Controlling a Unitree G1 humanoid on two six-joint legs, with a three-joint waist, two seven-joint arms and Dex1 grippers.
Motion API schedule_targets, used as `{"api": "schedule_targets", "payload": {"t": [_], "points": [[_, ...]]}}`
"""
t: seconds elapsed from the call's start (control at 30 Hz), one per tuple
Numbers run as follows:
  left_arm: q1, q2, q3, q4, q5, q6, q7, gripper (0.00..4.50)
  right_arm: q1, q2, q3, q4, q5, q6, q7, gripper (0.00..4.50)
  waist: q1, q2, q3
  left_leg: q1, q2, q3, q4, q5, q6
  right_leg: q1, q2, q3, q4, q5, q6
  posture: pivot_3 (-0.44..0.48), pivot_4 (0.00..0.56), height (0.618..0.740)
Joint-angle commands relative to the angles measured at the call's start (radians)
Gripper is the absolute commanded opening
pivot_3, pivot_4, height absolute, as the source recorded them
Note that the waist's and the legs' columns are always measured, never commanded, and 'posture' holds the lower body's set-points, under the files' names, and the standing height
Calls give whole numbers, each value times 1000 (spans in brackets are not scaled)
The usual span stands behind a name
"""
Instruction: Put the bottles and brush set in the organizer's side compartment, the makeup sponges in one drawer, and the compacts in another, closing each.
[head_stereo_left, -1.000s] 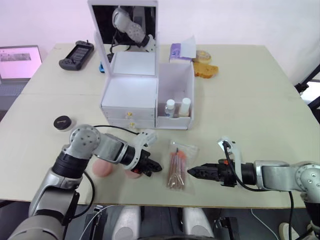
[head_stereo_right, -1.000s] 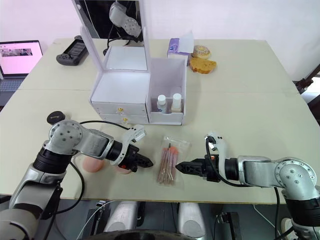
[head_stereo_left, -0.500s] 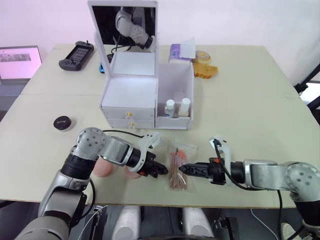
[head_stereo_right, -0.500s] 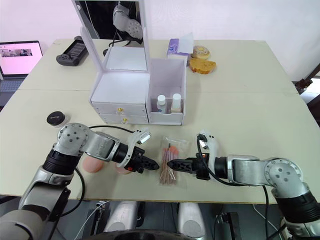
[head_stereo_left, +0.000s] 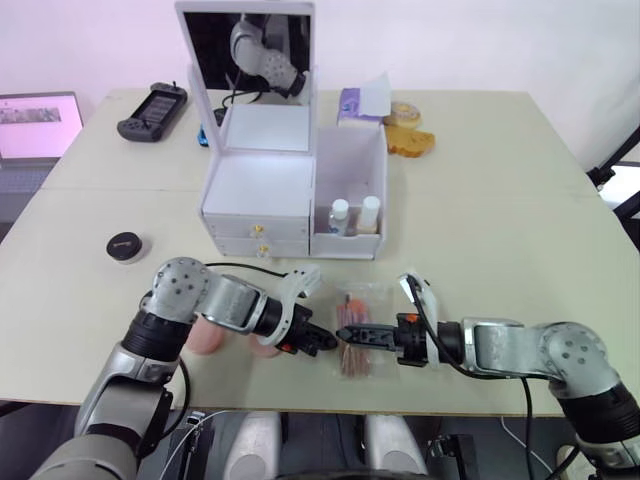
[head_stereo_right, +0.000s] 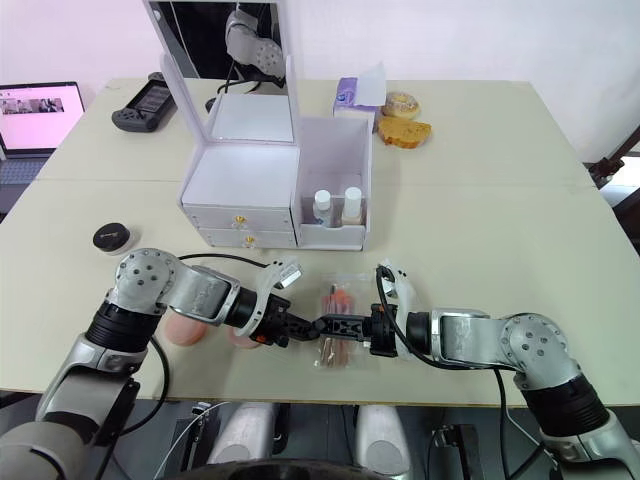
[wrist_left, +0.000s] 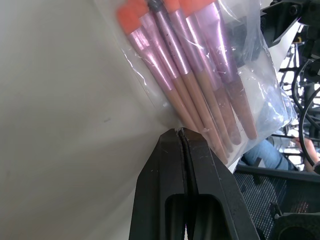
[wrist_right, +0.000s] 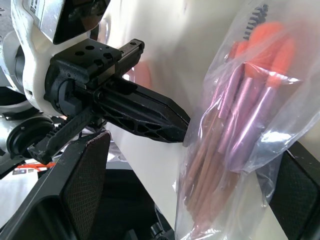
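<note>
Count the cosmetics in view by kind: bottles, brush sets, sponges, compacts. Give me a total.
bottles: 2
brush set: 1
makeup sponges: 2
compact: 1
Total: 6

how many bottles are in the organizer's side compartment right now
2: a short white-capped bottle on the drawer side and a taller yellowish bottle right beside it, both upright at the compartment's front.
</note>
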Motion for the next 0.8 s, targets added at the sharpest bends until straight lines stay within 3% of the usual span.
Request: {"api": "schedule_targets", "payload": {"t": [0.03, 0.13, 0.3, 0.33, 0.53, 0.7, 0.8], "points": [[4, 14, -19, -15, -48, -26, 15, 0, 6, 22, 40, 22, -17, 14, 3, 3961, 0, 0, 0, 0, 0, 0, 0, 0, 0, 0, 0, 0, 0, 0, 0, 0, 150, 740], [6, 25, -31, -17, -69, -39, 24, 0, 1, 41, 44, 47, -24, 16, 11, 2821, 0, 0, 0, 0, 0, 0, 0, 0, 0, 0, 0, 0, 0, 0, 0, 0, 150, 740], [-2, 51, -54, -28, -82, -56, 21, 0, -10, 49, 44, 75, -48, 36, 38, 239, 0, -1, -1, -1, 0, 0, 0, 0, 0, -1, 0, 0, -1, 0, 0, 0, 150, 740], [-7, 54, -57, -32, -73, -56, 17, 0, -12, 49, 41, 78, -49, 40, 45, 9, 1, -1, -1, -1, 0, 0, 0, 0, 0, -1, 0, 0, 0, 0, 0, 0, 150, 740], [-27, 90, -60, -62, -68, -65, 0, 0, -14, 36, 5, 81, -31, 43, 78, 9, 2, -1, -1, -1, 0, 0, 0, 0, 0, -1, 0, 0, -1, 0, 0, 0, 150, 740], [-33, 149, -50, -67, -186, -121, -5, 0, -3, 8, -23, 60, -13, 51, 116, 9, 3, -1, -1, -2, 0, 0, 0, 0, 0, -1, 0, 0, -1, 0, 0, 0, 150, 740], [-29, 213, -48, -90, -308, -186, -6, 907, 3, -18, -42, 37, 13, 57, 144, 0, 3, -1, 0, -3, 0, 0, 0, 0, 0, -2, 0, 0, -1, 0, 0, 0, 150, 740]]}}
